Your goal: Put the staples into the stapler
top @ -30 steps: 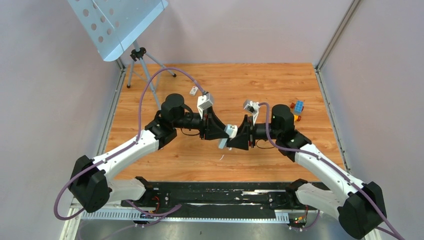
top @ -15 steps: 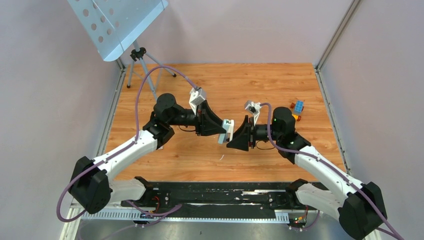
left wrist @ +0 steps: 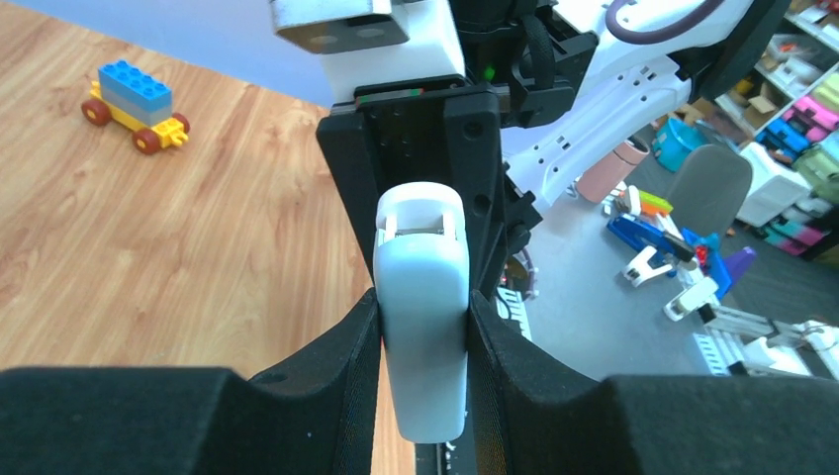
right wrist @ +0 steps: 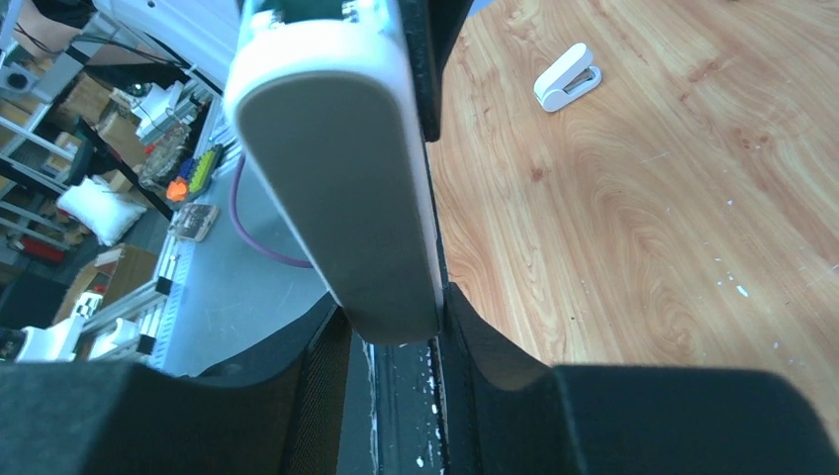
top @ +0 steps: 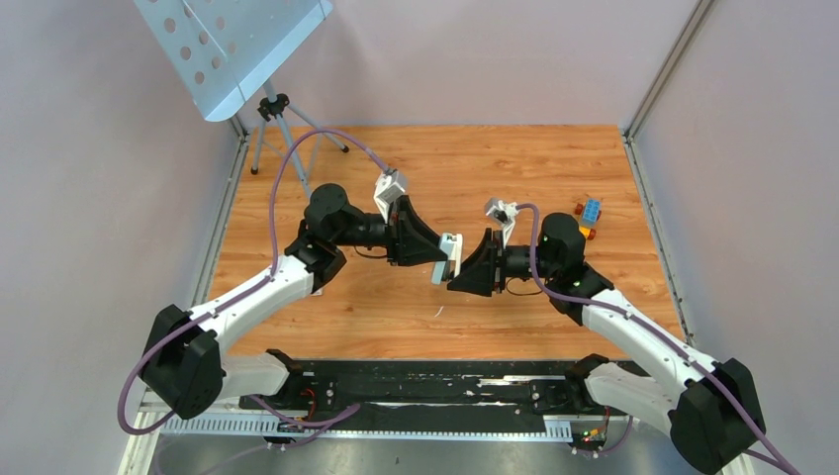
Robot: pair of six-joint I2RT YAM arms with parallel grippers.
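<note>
The stapler (top: 450,257) hangs in the air at the table's middle, between my two grippers. In the left wrist view its pale grey-blue top (left wrist: 423,307) is clamped between my left fingers (left wrist: 346,376), with the right gripper's black body right behind it. My left gripper (top: 441,257) is shut on it. In the right wrist view the stapler's other face (right wrist: 336,168) fills the upper left, and its end sits between my right fingertips (right wrist: 465,336), touching both. My right gripper (top: 463,269) is shut on it. I cannot make out the staples; a tiny pale sliver (top: 438,313) lies on the wood below.
A colourful toy-brick car (top: 588,218) stands at the right, also in the left wrist view (left wrist: 137,94). A small white clamshell-shaped thing (right wrist: 567,76) lies on the wood. A tripod with a perforated plate (top: 269,109) stands at the far left corner.
My left arm has moved only a little, and the stapler has shifted slightly up and turned with it. My right gripper has stayed in place at the stapler.
</note>
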